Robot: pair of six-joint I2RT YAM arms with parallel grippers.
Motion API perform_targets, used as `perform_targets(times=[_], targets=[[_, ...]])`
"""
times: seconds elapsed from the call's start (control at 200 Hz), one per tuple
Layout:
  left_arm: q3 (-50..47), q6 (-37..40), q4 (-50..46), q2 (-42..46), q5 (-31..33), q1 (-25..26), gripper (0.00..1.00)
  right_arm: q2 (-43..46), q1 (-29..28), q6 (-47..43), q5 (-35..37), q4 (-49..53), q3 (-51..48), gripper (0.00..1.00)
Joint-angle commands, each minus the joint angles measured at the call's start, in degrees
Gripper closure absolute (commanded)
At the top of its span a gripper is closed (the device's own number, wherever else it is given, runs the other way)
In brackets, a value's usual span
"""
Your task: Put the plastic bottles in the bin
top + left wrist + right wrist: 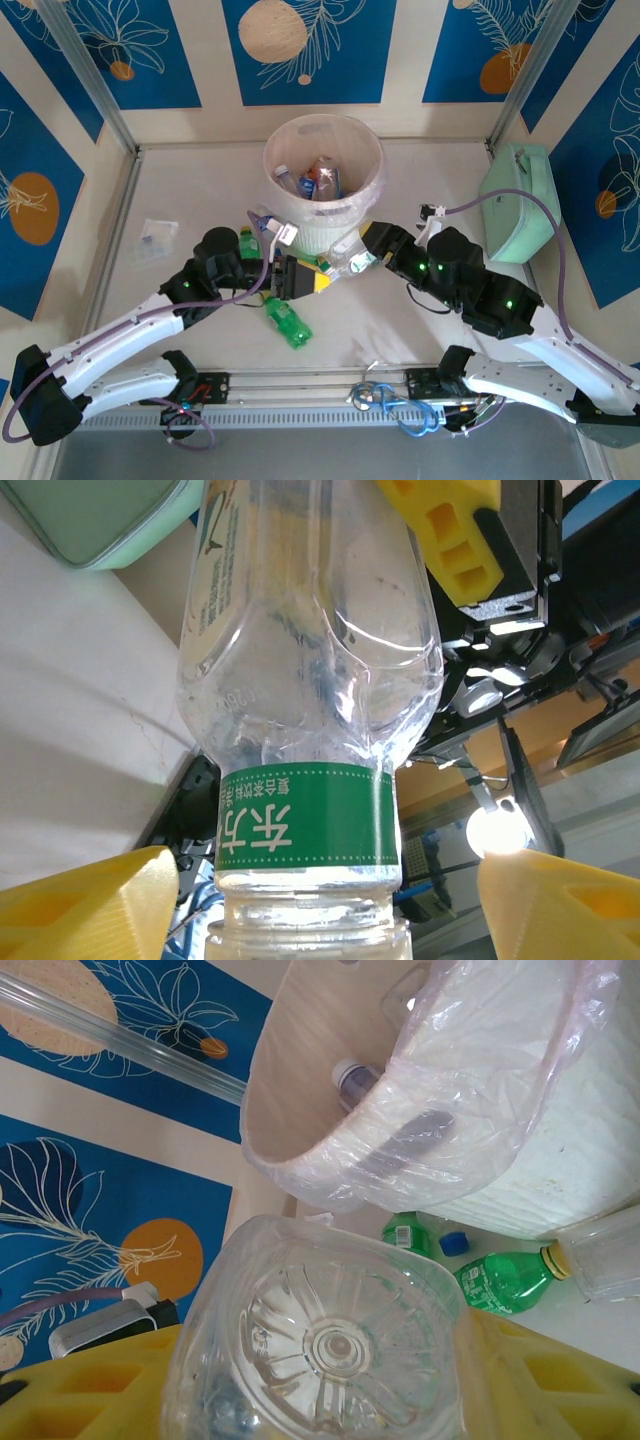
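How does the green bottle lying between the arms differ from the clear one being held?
The green bottle is tinted throughout; the clear bottle is see-through with a green label. The green bottle lies on the table; the clear bottle is gripped by the right gripper. Both are plastic.

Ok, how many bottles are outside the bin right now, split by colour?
Green bottles: 3, all lying loose.
Clear bottles: at least 1, green-labelled, held by the right end effector.
Total outside the bin: at least 4. A clear shape cut off at the edge of the right wrist view may be another bottle; I cannot tell.
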State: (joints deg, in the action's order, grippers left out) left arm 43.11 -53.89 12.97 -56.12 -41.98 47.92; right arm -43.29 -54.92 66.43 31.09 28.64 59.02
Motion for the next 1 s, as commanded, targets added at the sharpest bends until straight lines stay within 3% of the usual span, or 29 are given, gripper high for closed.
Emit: perform_targets(times=[0.0, 0.285, 0.43, 0.59, 0.725, 0.855, 0.93, 0.995], targets=[[0.0, 0.9, 2.6, -0.4, -1.4, 0.5, 0.31, 0.4, 0.5, 0.8, -0.3, -2.9, 0.1, 0.41], [1.2, 1.6, 2.1, -1.0, 0.0, 0.6, 0.6, -0.2, 0.8, 1.2, -1.7, -3.9, -0.1, 0.41], [2.2, 3.2, -0.2, -0.6, 1.8, 0.6, 0.67, 0.0, 0.7, 1.2, -1.2, -2.2, 0.3, 0.4], [6.3, 9.8, -9.4, 0.8, 5.9, 0.5, 0.74, 2.0, 0.9, 1.3, 4.5, 9.8, 5.3, 0.15], [12.5, 15.3, -16.0, 1.8, 7.7, 0.4, 0.75, 3.0, 3.4, 5.6, 12.8, 31.0, 12.6, 0.06], [20.1, 21.9, -26.7, 2.0, 17.3, 0.3, 0.77, 3.6, 10.8, 7.2, 13.0, 47.3, 16.9, 0.05], [25.3, 24.9, -33.8, 1.1, 28.8, 0.1, 0.73, 5.0, 14.9, 6.2, 10.7, 50.5, 15.9, 0.05], [30.4, 26.8, -39.6, -1.0, 38.7, 0.0, 0.77, 6.7, 17.1, 5.9, 8.2, 51.0, 13.5, 0.06]])
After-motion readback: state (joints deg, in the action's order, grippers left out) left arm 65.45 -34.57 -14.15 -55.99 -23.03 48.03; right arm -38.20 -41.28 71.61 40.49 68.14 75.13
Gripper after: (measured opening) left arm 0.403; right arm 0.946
